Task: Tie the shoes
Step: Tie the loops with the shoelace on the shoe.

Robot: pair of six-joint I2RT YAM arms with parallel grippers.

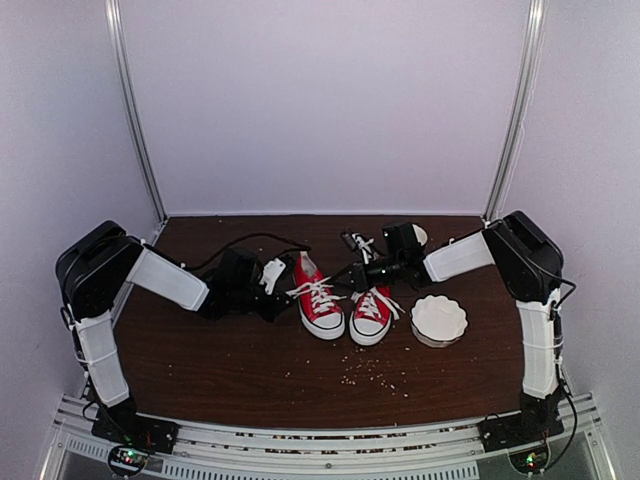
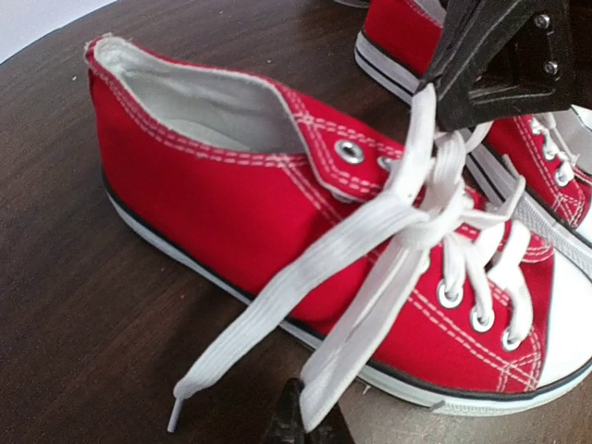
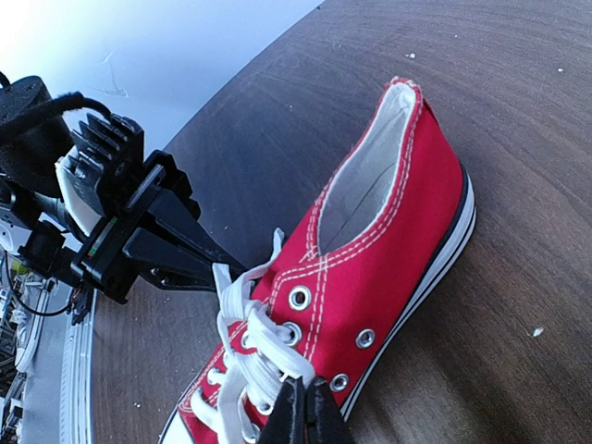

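The shoes are two small red sneakers with white toe caps, side by side at the table's middle, toes toward me: one (image 1: pixel 320 305) on the left, the other (image 1: pixel 372 314) on the right. Both grippers are at the left shoe (image 2: pixel 277 213) (image 3: pixel 388 240). My left gripper (image 1: pixel 284 292) (image 2: pixel 301 416) is shut on a flat white lace strand (image 2: pixel 370 324) that runs down from the crossed laces. A second strand (image 2: pixel 277 305) hangs free to the table. Over the eyelets, my right gripper (image 1: pixel 348 274) (image 3: pixel 306 407) is shut on a lace (image 3: pixel 268 365).
A white scalloped bowl (image 1: pixel 438 319) stands just right of the right shoe. A small dark part of my right gripper shows behind the shoes. Pale crumbs (image 1: pixel 372 372) are scattered on the brown table in front of the shoes. Metal posts rise at both back corners.
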